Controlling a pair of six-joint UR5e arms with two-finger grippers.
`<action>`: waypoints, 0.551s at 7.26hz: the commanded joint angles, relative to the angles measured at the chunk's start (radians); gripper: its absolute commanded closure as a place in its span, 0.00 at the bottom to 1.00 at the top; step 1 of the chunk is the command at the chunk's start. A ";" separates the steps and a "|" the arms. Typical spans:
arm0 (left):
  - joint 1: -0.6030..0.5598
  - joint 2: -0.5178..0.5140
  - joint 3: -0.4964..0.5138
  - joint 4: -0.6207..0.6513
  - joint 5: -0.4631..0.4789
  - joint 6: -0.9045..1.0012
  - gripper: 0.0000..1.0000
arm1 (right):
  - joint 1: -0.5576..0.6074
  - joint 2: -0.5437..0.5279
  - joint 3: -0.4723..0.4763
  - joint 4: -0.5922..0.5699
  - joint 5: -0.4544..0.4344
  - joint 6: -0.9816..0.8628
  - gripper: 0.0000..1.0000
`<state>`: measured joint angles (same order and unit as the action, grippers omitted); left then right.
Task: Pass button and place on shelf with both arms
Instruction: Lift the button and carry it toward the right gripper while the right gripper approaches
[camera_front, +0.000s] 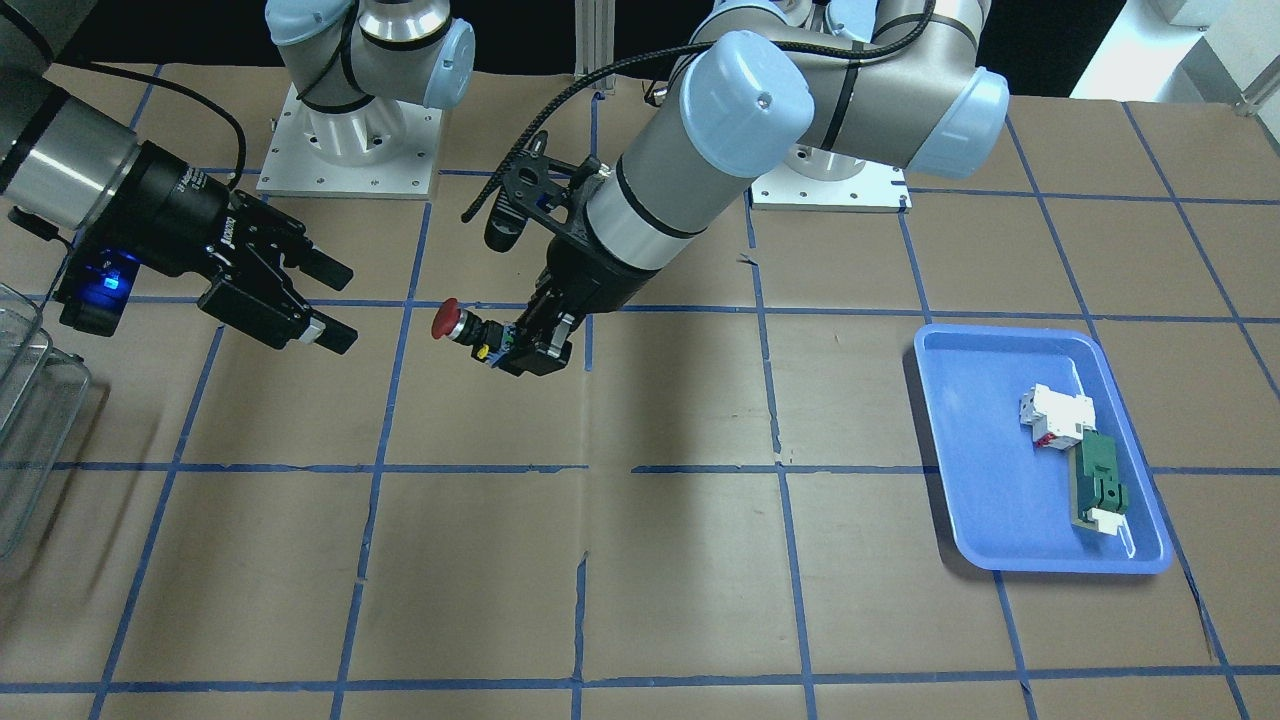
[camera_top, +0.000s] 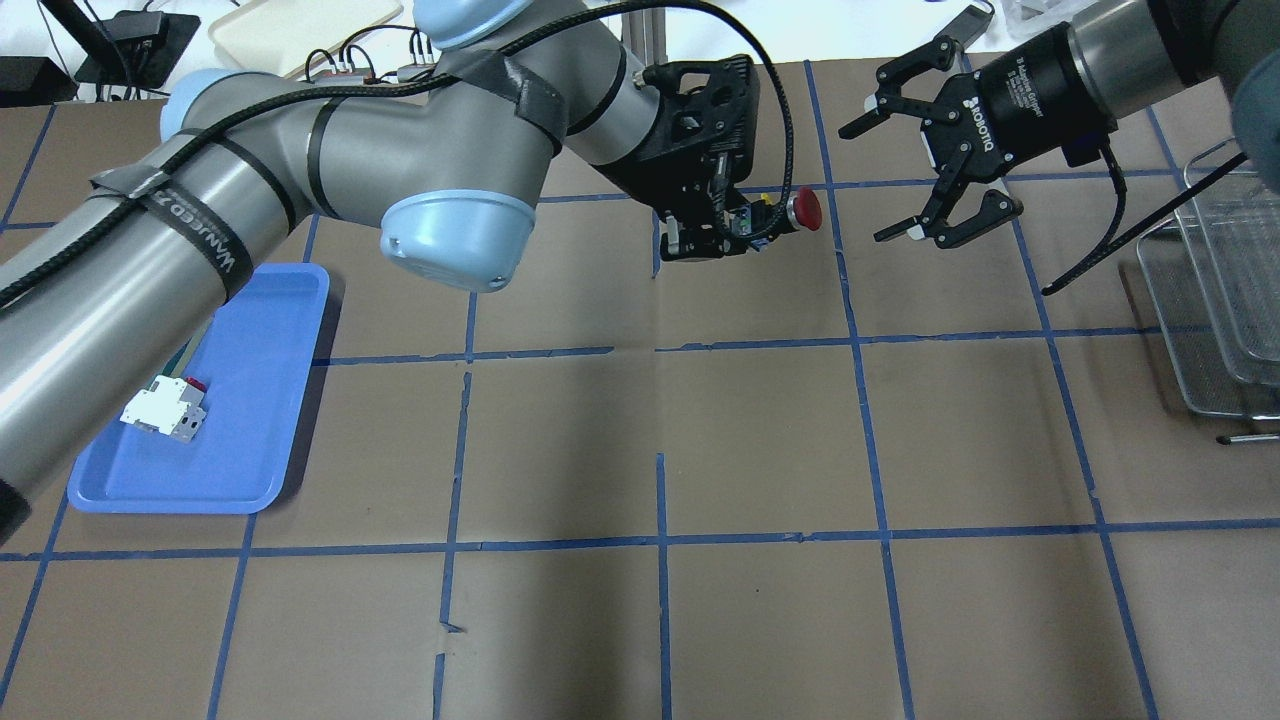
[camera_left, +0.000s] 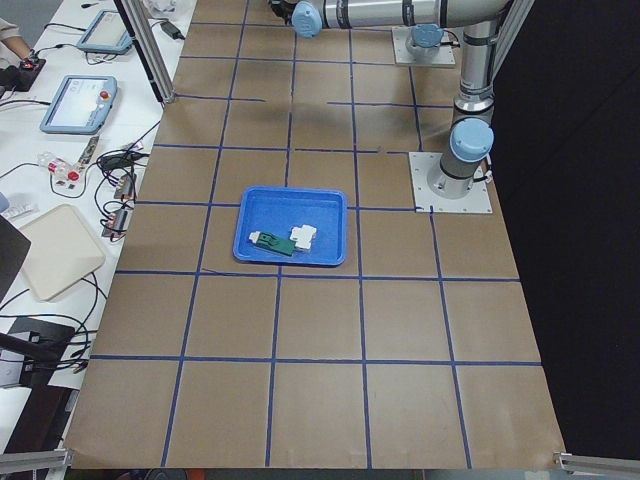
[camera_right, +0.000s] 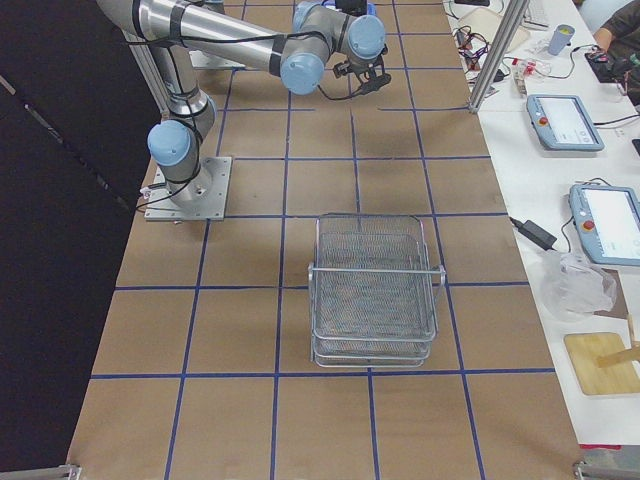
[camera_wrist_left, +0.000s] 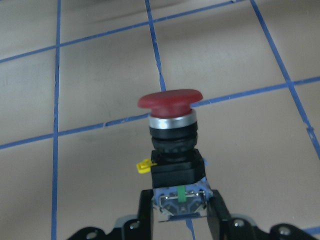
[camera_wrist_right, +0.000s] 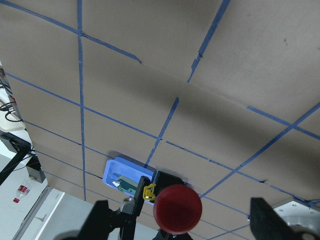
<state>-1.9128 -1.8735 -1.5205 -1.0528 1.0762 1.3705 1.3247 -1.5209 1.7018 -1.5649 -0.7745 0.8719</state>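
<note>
The button, with its red mushroom cap and black body, hangs in the air above the table, lying sideways. My left gripper is shut on its multicoloured rear block; the left wrist view shows the button standing out from between the two fingers. My right gripper is open and empty, a short way from the red cap and facing it. In the overhead view the button lies between my left gripper and my right gripper. The right wrist view shows the cap head-on. The shelf is a see-through tiered rack at my right end.
A blue tray on my left side holds a white-and-red block and a flat green-and-white part. The shelf's edge shows at the overhead view's right. Brown paper with blue tape lines covers the table.
</note>
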 joint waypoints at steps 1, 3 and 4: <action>-0.046 -0.038 0.078 0.008 0.020 -0.074 1.00 | -0.002 -0.008 0.044 0.002 0.055 0.021 0.00; -0.048 -0.044 0.092 0.008 0.021 -0.083 1.00 | -0.005 -0.008 0.042 -0.001 0.055 0.022 0.00; -0.048 -0.044 0.092 0.008 0.021 -0.087 1.00 | -0.007 -0.010 0.039 0.002 0.050 0.033 0.00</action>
<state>-1.9592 -1.9161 -1.4315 -1.0448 1.0962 1.2904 1.3197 -1.5293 1.7427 -1.5653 -0.7211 0.8959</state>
